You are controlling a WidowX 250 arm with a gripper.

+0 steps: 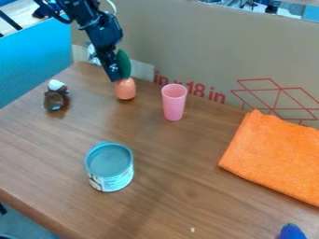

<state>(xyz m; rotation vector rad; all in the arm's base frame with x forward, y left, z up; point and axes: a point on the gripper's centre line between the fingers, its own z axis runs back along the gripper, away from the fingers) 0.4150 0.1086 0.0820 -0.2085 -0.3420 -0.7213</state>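
Note:
My gripper [114,71] hangs at the upper left of the table, right against an orange toy [125,89] with a green top [124,64]. The toy stands upright near the back edge, its green part just to the right of the gripper. Whether the gripper holds it, I cannot tell. To the right of it stands a pink cup [174,102], upright. A small brown toy [55,97] with a white top lies to the left of the gripper.
A teal and white can [110,168] stands on the wooden table [168,186] at centre left. An orange cloth [277,156] covers the right side. Something blue [291,231] is at the lower right edge. Cardboard [205,51] walls the back, a blue panel [34,63] the left.

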